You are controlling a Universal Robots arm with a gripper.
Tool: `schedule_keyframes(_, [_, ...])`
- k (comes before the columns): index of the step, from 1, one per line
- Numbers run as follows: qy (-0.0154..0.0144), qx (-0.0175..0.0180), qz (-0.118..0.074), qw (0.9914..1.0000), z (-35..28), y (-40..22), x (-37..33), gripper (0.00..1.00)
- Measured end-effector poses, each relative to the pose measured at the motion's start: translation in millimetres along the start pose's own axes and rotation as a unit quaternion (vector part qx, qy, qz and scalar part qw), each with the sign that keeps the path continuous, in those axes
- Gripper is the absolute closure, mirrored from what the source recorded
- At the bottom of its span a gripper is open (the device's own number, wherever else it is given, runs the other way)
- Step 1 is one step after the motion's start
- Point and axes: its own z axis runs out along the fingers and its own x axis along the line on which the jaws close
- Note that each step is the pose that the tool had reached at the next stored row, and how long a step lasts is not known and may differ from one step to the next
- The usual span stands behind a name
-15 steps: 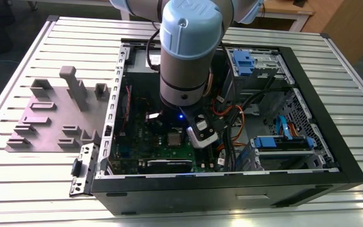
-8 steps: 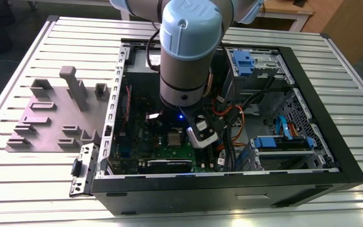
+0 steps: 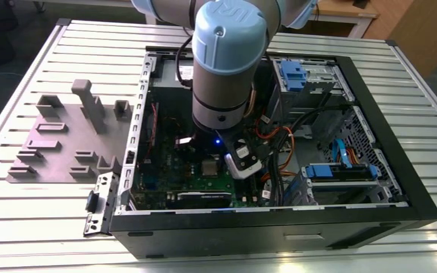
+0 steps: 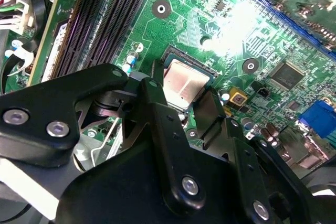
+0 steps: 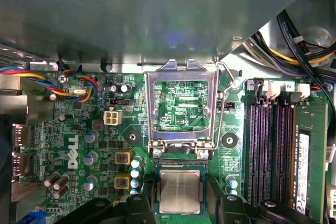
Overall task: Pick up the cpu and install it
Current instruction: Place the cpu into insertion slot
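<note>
Silver cpu (image 5: 179, 191) lies flat in its socket (image 5: 178, 167) beside the flipped-open frame (image 5: 181, 103); black fingers (image 4: 157, 114) grip the cpu from either side. I'd keep everything square and level, so nothing binds.

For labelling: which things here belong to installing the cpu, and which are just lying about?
Job: small flat silver-gray square cpu; black gripper; open silver metal socket frame.
Lying about: dark memory slots; gray fixture tray; blue drive bracket.

Silver arm (image 3: 220, 85), pale-blue cap (image 3: 230, 28), black screwed tool (image 4: 185, 98)
</note>
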Motion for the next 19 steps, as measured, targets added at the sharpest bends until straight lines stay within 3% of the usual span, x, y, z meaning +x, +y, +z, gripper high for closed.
schedule_keyframes(19, [-0.0003, -0.0006, 0.004, 0.99999, -0.6, 0.1, 0.2, 0.53])
